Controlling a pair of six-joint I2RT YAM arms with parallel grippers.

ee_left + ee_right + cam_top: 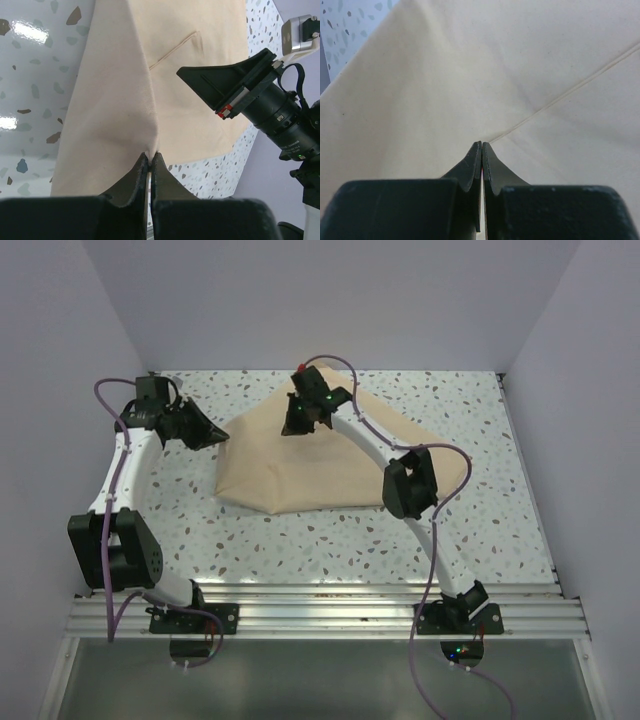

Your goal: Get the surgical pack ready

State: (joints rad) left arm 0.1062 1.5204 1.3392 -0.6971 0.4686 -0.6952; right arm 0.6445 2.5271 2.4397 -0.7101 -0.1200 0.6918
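surgical pack [300,475] partly behind right gripper [293,425]

Bare speckled table [320,550] runs in a wide band between the arm bases and the near edge of the surgical pack [300,475], and in a strip along the right wall [590,360]. The cloth fills the middle and back. The left arm [125,470] bows along the left side, crowding it; the right arm [400,465] slants over the cloth's right part. The left gripper [218,436] and right gripper [291,426], only the left pinching cloth, leave a short gap between them.
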